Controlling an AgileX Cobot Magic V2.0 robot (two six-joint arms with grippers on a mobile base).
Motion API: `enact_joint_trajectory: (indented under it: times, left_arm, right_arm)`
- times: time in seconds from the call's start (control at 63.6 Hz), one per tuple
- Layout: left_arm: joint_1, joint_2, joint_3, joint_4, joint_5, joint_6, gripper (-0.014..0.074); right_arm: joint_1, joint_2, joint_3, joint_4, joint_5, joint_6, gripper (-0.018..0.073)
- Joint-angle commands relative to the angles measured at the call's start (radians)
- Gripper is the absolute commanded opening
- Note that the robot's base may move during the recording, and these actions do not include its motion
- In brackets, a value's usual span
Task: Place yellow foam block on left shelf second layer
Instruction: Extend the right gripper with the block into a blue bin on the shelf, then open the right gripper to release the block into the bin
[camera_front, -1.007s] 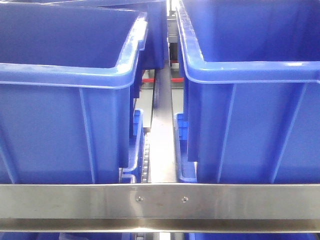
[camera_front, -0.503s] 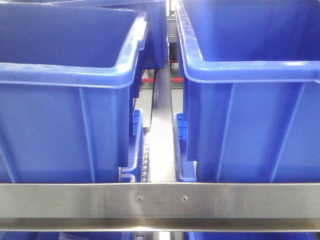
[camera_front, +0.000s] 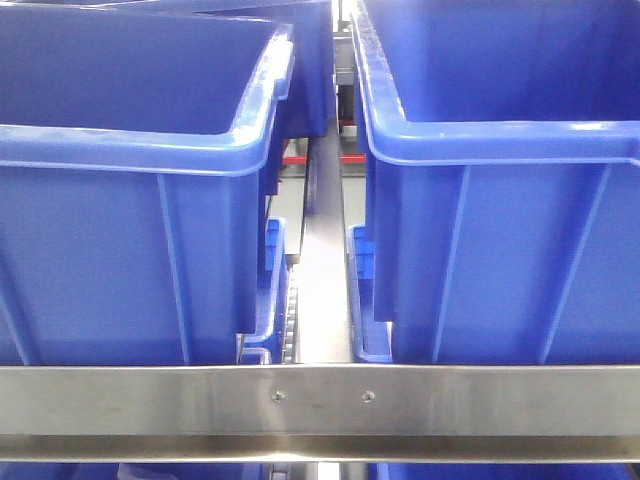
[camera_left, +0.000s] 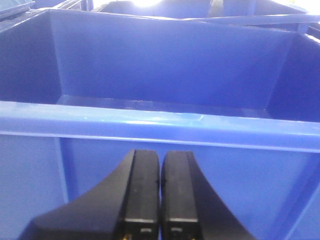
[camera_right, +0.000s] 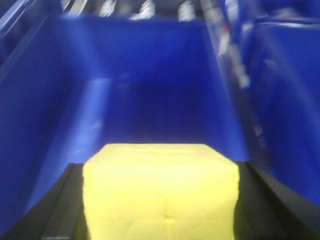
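The yellow foam block (camera_right: 160, 192) fills the lower middle of the right wrist view. My right gripper (camera_right: 160, 170) is shut on it, with a black finger (camera_right: 65, 200) against each side. Behind the block lies the blurred inside of a blue bin (camera_right: 150, 100). My left gripper (camera_left: 160, 160) is shut with nothing between its pads, just in front of the outer wall of another blue bin (camera_left: 150, 122), below its rim. Neither gripper nor the block shows in the front view. The shelf shows there as a steel rail (camera_front: 320, 400); which layer it is I cannot tell.
In the front view two large blue bins stand side by side, one left (camera_front: 120, 250) and one right (camera_front: 500, 250), behind the steel rail. A narrow metal strip (camera_front: 325, 270) runs back between them. Smaller blue bins sit low in the gap.
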Motion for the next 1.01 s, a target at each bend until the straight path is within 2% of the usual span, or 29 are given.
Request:
enact_joint_trajectory:
  times: [0.0, 0.173, 0.503, 0.818, 0.991]
  left_arm:
    - [-0.003, -0.014, 0.028, -0.007, -0.089, -0.004, 0.0136]
    - [-0.003, -0.014, 0.028, -0.007, -0.089, -0.004, 0.0136]
    - [-0.003, -0.014, 0.028, -0.007, -0.089, -0.004, 0.0136]
    - [-0.003, -0.014, 0.028, -0.007, -0.089, -0.004, 0.0136]
    - [-0.003, -0.014, 0.028, -0.007, -0.089, -0.004, 0.0136]
  right_arm:
    - [0.036, 0.153, -0.105, 0.040, -0.083, -0.092, 0.0299]
    - [0.042, 0.421, -0.245, 0.130, -0.083, -0.159, 0.0299]
    - [0.034, 0.774, -0.357, 0.133, -0.099, -0.160, 0.0299]
    - [0.026, 0.930, -0.358, 0.133, -0.204, -0.160, 0.0299]
    - [0.026, 0.973, -0.358, 0.133, -0.210, -0.160, 0.0299]
